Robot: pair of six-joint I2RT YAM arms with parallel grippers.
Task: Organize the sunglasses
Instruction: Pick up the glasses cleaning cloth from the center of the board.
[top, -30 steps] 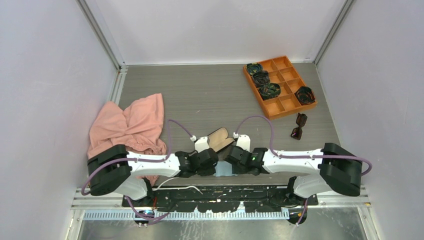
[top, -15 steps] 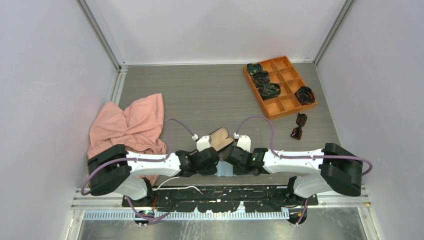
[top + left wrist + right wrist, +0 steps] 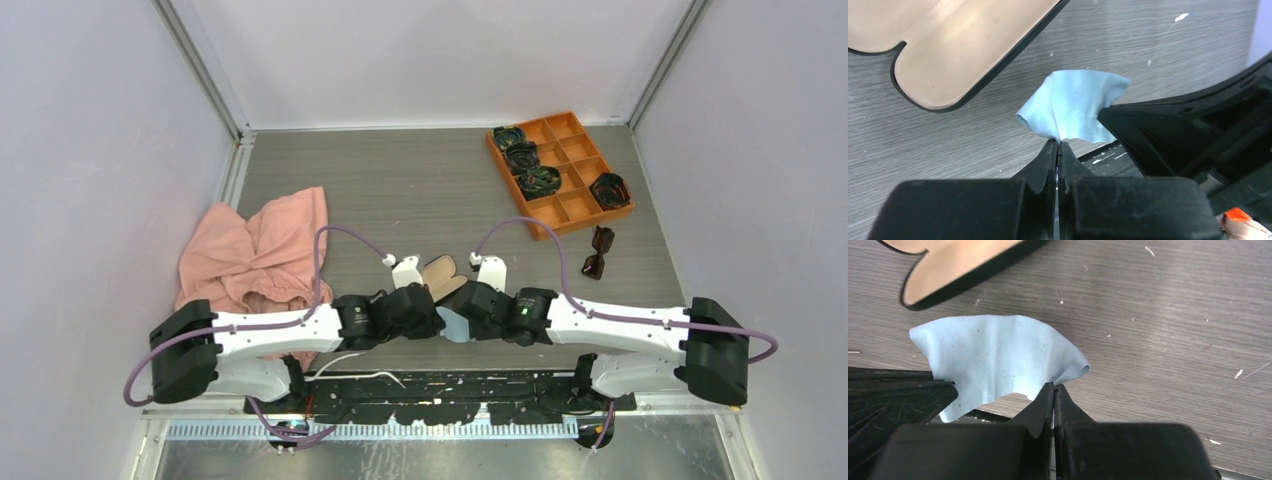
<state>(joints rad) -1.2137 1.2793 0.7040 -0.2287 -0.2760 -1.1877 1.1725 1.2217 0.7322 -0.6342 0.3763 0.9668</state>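
Note:
The sunglasses [image 3: 598, 252] lie folded on the table at the right, just below the orange tray, away from both grippers. The open black case with tan lining [image 3: 438, 277] lies at the middle front; it also shows in the left wrist view [image 3: 963, 47] and the right wrist view [image 3: 955, 265]. My left gripper [image 3: 1057, 145] and right gripper [image 3: 1053, 388] are each shut on a corner of a small light blue cloth [image 3: 452, 325], held between them just in front of the case. The cloth shows in the left wrist view [image 3: 1075, 107] and the right wrist view [image 3: 993, 360].
An orange compartment tray [image 3: 575, 195] at the back right holds several dark coiled bundles [image 3: 522, 156]. A pink cloth [image 3: 260, 250] lies crumpled at the left. The table's front edge runs just in front of the grippers.
Both arms have moved up, lifting the blue cloth between them off the table.

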